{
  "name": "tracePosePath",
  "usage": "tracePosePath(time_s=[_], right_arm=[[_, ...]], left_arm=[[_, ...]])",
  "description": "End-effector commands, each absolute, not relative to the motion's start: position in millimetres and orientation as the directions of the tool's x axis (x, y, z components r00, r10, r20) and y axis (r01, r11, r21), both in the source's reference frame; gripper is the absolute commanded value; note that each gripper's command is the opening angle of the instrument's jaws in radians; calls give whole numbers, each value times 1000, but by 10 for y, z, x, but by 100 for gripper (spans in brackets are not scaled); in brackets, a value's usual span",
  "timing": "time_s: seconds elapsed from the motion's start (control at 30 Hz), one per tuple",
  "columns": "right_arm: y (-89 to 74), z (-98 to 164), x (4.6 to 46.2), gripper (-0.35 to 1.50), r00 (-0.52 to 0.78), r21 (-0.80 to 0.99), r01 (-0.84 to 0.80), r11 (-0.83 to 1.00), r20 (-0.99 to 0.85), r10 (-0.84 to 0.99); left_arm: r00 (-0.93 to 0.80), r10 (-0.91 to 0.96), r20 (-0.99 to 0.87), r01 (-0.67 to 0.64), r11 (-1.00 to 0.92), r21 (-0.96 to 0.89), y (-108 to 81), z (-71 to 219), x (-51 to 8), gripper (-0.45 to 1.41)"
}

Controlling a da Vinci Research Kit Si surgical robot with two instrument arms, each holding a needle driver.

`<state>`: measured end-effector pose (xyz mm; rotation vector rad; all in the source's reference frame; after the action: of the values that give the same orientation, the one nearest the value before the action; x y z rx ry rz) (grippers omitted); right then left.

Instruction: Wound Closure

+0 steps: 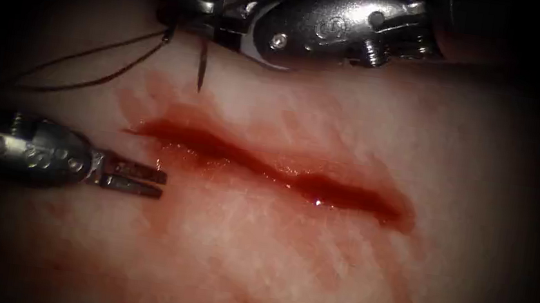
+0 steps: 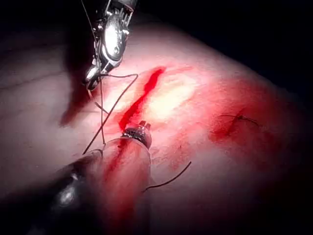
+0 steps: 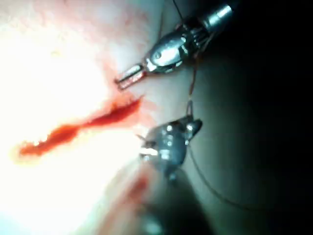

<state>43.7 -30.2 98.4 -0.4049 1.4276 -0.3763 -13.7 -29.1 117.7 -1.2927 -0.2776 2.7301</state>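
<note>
Holding needle [image 1: 201,66] above cut [image 1: 268,165], right tool [image 1: 180,11] (left tool [image 1: 141,180] empty)

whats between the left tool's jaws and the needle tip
In the endoscope view, bare tissue stained with red fluid and the cut's left end lie between the left tool and the needle.
</note>
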Motion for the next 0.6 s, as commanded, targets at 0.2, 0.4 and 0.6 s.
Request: tracePosePath(time_s=[0.2,0.4,0.6], right_arm=[[-303,989,446,-35,104,-494,10,869,-864,-492],[-303,990,444,-35,106,-525,12,851,-846,-523],[-308,996,445,-35,107,-564,30,825,-819,-563]], left_arm=[[-631,177,-755,-20,-977,-213,-293,1182,-141,2],[-631,183,-754,-23,-976,-218,-293,1181,-140,0],[-631,183,-754,-22,-976,-219,-293,1180,-139,-3]])
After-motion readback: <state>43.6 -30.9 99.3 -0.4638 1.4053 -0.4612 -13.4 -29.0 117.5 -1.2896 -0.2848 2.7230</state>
